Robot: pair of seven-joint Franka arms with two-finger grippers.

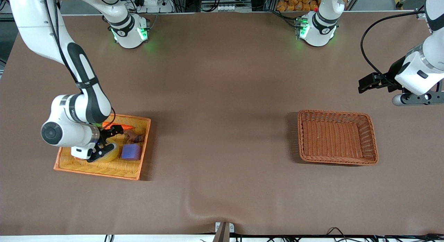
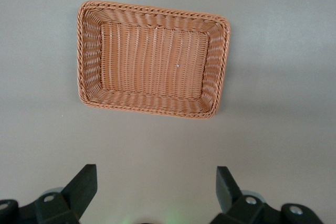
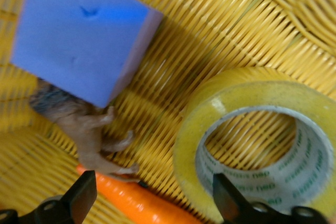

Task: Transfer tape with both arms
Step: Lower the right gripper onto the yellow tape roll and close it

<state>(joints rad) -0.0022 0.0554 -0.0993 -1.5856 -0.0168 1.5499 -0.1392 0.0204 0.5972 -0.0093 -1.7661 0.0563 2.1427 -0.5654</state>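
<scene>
The tape (image 3: pixel 257 145), a yellow roll with a grey-white core, lies flat in the yellow woven tray (image 1: pixel 93 169) at the right arm's end of the table. In the front view the tape (image 1: pixel 111 153) shows partly under the right hand. My right gripper (image 3: pixel 155 200) is low in the tray and open. One fingertip (image 3: pixel 226 198) is at the core's inner edge and the other (image 3: pixel 81 198) is outside the roll, so the ring's wall lies between them without being squeezed. My left gripper (image 2: pixel 155 192) hangs open and empty over bare table beside the brown basket (image 2: pixel 152 9), and waits.
In the yellow tray with the tape lie a blue-purple foam block (image 3: pixel 79 35), a brown toy animal (image 3: pixel 89 124) and an orange carrot (image 3: pixel 136 200). The brown wicker basket (image 1: pixel 334 112) stands empty toward the left arm's end. Brown cloth covers the table.
</scene>
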